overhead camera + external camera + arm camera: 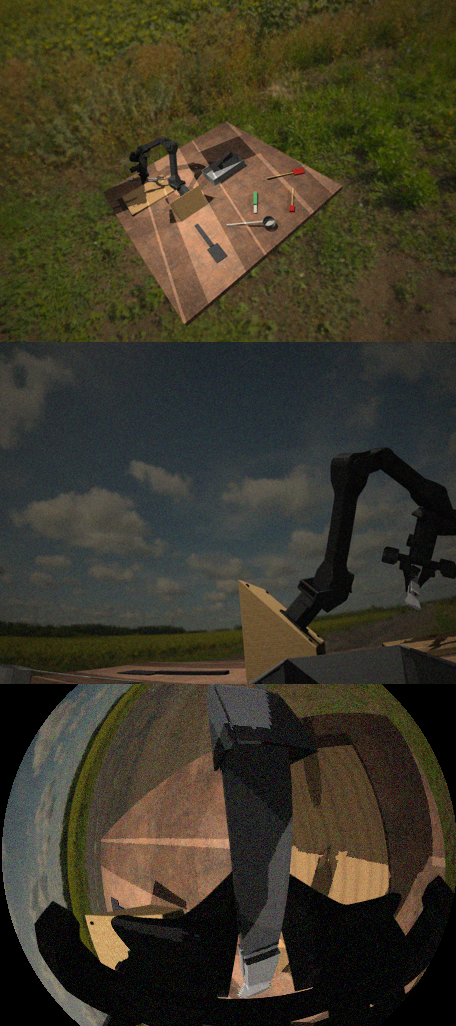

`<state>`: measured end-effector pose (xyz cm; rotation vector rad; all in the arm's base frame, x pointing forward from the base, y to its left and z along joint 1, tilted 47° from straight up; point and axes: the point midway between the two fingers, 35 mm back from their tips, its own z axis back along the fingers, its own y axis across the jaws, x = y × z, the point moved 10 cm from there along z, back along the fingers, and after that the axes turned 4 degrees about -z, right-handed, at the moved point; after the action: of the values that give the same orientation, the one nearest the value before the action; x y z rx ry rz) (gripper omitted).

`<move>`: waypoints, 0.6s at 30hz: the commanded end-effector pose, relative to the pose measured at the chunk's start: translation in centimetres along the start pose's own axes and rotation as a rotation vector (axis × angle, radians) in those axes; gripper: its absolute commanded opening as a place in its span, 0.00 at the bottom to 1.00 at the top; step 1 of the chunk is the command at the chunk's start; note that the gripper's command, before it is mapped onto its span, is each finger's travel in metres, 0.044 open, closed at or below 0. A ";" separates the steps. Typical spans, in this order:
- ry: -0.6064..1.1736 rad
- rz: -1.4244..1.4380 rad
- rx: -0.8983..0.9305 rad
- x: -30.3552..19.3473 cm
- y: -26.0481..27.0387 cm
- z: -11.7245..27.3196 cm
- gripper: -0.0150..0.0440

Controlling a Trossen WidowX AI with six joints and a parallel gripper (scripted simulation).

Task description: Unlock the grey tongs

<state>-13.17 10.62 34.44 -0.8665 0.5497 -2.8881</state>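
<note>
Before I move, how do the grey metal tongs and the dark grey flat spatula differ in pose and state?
The grey metal tongs are gripped above the wooden board; the dark grey flat spatula lies loose on the table. The tongs have two arms, the spatula one broad blade. Both are greyish.

the arm point(173, 165) point(340, 518) arches over beside the wooden board point(147, 196) point(430, 644). its gripper point(144, 180) point(415, 581) point(255, 873) points down above it, closed on the tongs point(156, 179) point(413, 595) point(257, 849).
</note>
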 end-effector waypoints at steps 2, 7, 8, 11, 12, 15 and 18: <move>0.086 -0.007 -0.021 0.8 0.2 -0.2 0.00; 0.171 -0.005 -0.053 1.6 0.5 -0.4 0.00; 0.188 -0.003 -0.062 1.7 0.5 -0.4 0.00; 0.235 0.005 -0.089 2.2 0.7 -0.5 0.00; 0.250 0.008 -0.099 2.4 0.8 -0.6 0.00; 0.293 0.019 -0.132 2.9 1.0 -0.6 0.00; 0.333 0.034 -0.169 3.4 1.3 -0.7 0.00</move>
<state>-16.00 9.39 34.98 -0.4392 0.7777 -3.0052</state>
